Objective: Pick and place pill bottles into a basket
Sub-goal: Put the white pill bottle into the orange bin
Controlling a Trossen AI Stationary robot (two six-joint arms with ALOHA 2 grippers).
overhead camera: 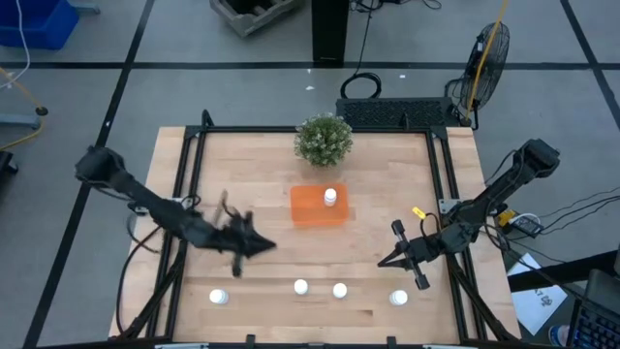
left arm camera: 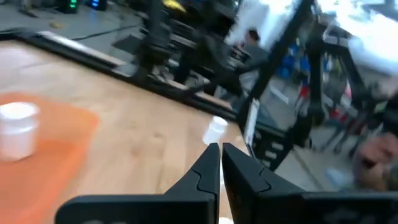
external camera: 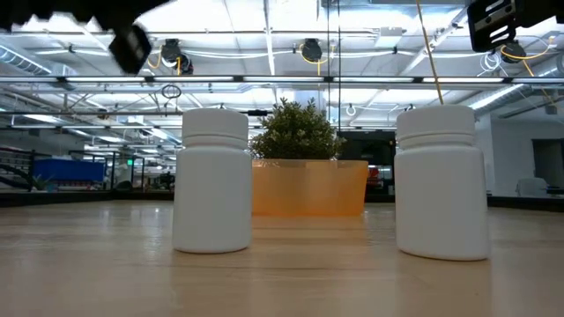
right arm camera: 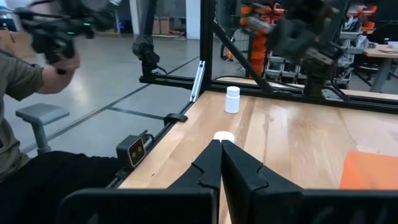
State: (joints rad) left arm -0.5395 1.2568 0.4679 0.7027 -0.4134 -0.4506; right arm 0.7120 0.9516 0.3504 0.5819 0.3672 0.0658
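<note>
- One pill bottle stands upright in the orange basket, at the centre of the high view just below the potted plant. So I judge one placement done and four to go.
- The other four bottles stand in a row along the lower edge of the bench: one at lower left, two near the middle, one at lower right. All are on the bench, apart from each other and well clear of the basket.
- My left gripper hangs left of centre, between the basket and the row, with its fingers pressed together and nothing between them.
- My right gripper sits at the lower right, just above the right-hand bottle. It is closed and empty too.
- The step in hand looks like the reach for the next bottle. That calls for opening the fingers, coming down around a bottle's body below the cap, then closing.
- The bottles are small, plain white cylinders with round white caps. In the low view two of them stand straight, with the basket behind them.
</note>
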